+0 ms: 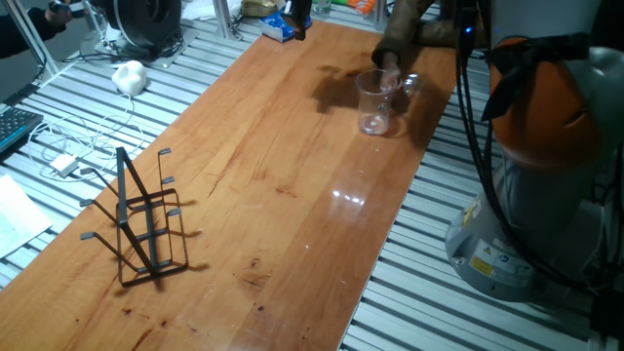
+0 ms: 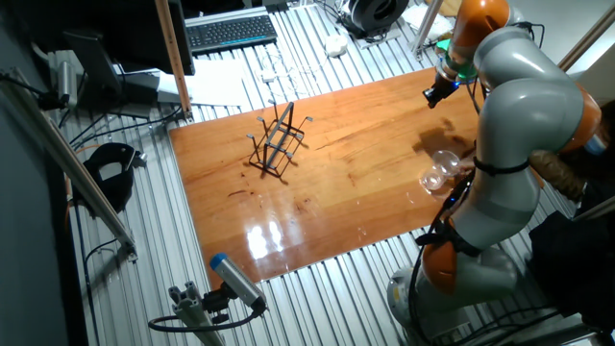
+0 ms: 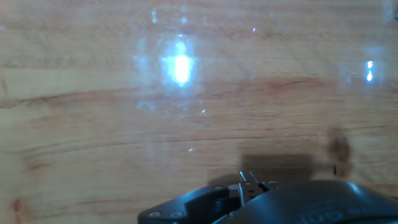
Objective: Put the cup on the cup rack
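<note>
Item one: the cup (image 1: 374, 100), clear tumbler, upright on the wooden table (image 1: 292, 185) near its far end; I see nothing in it. Item two: the cup rack (image 1: 141, 219), black wire, standing well apart at the near end, pegs bare. Item three: the gripper (image 1: 392, 60), just above the cup's rim; its fingers are shut.

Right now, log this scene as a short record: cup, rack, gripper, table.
cup: clear tumbler, upright on the table near its far end, close to the robot-side edge
rack: black wire stand, upright at the opposite end, no cup on it
gripper: over the table near the cup; shut
table: wooden top, glossy with light reflections
task state: cup not yet on rack
</note>
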Controlling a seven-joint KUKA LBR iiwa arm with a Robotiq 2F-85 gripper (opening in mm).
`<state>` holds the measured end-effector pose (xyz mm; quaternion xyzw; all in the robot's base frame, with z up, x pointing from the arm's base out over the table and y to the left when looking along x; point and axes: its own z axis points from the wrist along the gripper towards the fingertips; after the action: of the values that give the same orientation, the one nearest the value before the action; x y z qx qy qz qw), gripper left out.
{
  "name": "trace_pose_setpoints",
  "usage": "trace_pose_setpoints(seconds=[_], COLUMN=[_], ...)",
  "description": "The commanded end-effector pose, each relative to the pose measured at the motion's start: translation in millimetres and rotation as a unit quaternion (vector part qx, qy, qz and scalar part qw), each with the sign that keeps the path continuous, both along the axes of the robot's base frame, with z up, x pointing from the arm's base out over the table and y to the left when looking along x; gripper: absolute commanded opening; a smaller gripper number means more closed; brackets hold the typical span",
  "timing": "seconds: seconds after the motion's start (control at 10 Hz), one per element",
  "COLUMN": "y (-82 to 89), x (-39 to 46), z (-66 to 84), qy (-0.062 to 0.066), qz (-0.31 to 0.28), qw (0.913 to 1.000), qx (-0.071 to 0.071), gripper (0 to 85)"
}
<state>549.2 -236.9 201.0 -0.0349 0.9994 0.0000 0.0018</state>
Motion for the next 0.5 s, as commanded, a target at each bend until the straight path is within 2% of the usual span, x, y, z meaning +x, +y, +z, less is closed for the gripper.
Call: trace_pose_setpoints(seconds=[0.0,0.1,0.2,0.4], y=[2.9,2.9,2.9,2.9], x=[4.0,4.0,4.0,4.0], z=[-0.6,-0.6,-0.6,-0.6], qy=[-0.002,0.005,0.023,0.058], qz=[-0.012,-0.026,-0.040,-0.042], qw=[0.9999,0.9996,0.9988,0.9973], qx=[0.005,-0.003,-0.014,-0.014], gripper=[0.0,0.0,0.0,0.0])
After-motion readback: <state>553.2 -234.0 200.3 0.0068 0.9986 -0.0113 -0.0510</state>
